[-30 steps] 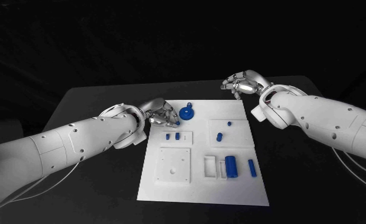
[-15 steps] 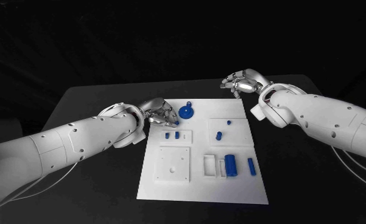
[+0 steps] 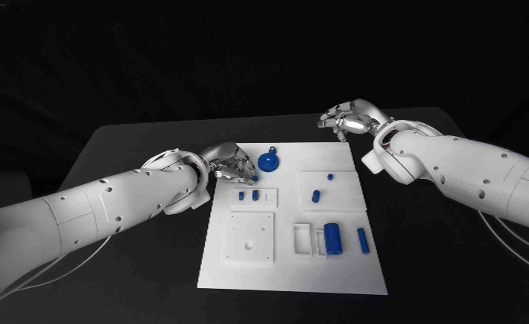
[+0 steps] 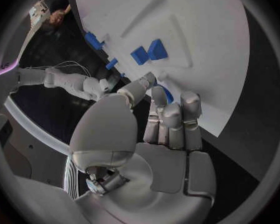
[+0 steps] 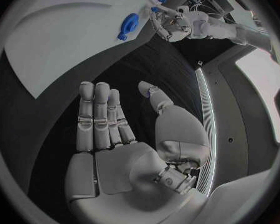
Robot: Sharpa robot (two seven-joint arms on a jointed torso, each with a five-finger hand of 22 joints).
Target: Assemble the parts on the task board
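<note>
I've got the left hand (image 3: 228, 163) at the upper-left edge of the flat white task board (image 3: 342, 278), fingers curled in together. A bit of blue shows at its fingertips in both the head view and the left wrist view, but I can't tell whether it's pinching a part or just resting beside one.

Right hand (image 3: 351, 120) hangs over the black table (image 3: 132, 148) just off the board's top-right corner — fingers apart, palm bare in the right wrist view, holding nothing.

Parts on the board, head view:
- round blue disc with a small stem (image 3: 270, 161), upper left of board, just beside the left hand
- pair of small blue blocks (image 3: 248, 196) in a recessed white panel below it
- small blue pegs (image 3: 317, 196) mid-board, right of centre
- blue cylinder (image 3: 333, 238) on its side and slim blue bar (image 3: 364, 241), lower right

Handling, my read — small rigid plastic pieces, light, probably smooth enough to slip or skate on the board if nudged sideways. Not fragile. I'd take the disc across its rim rather than by the thin stem, which looks the weakest spot. Cylinder: pinch across the body, mid-length, so it stays level. Blocks sit close together, so a fingertip pinch on the flat faces, one at a time.
</note>
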